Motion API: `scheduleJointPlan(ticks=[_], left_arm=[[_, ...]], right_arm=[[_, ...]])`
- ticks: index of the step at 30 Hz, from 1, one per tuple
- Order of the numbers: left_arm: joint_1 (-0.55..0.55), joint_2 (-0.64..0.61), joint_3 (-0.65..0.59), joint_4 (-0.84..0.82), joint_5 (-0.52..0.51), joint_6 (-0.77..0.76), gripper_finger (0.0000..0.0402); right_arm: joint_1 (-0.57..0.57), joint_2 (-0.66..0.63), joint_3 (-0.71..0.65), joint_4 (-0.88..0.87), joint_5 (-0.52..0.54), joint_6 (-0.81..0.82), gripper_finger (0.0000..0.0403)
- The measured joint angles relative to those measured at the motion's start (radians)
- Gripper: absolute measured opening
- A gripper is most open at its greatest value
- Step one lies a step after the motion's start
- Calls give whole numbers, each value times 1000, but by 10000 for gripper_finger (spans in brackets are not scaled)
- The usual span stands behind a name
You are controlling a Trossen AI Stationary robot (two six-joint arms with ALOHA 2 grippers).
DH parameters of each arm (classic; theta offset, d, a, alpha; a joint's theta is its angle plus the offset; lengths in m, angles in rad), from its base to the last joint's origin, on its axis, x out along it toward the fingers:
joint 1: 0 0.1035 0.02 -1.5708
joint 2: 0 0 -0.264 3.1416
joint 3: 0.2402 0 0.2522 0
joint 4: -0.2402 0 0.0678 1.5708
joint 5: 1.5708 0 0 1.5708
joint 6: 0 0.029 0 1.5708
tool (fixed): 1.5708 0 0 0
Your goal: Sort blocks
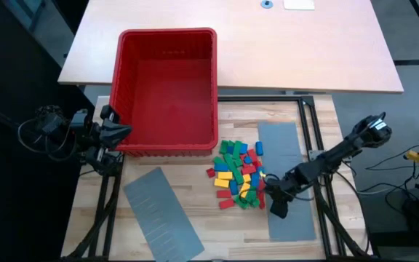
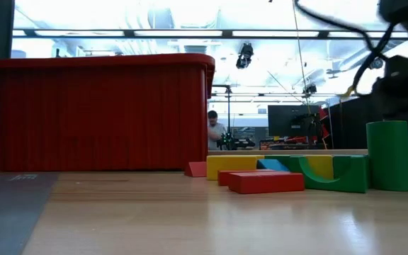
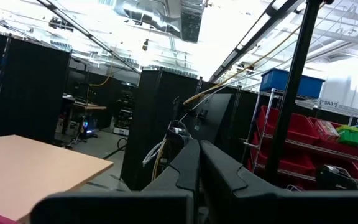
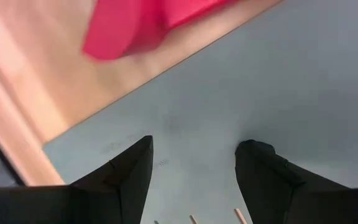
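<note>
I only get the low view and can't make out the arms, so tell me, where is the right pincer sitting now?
Observer: The right pincer is open over the grey panel, just right of the block pile.
Operator: Holding a block?
Observer: No. Nothing sits between its fingers; only panel shows there.
Operator: And the left one?
Observer: The left pincer waits shut by the red bin, outside its left wall.
</note>
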Motion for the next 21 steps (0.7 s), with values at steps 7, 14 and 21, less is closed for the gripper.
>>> scheduleJointPlan(ticks=[7, 14, 21], left_arm=[[0, 0, 0, 0, 0, -3, 0], [0, 0, 0, 0, 1, -28, 0], [0, 0, 0, -1, 1, -37, 0]], right_arm=[[133, 51, 1, 147, -1, 126, 199], [212, 158, 20, 348, -9, 203, 199], [229, 257, 150, 333, -11, 85, 199]])
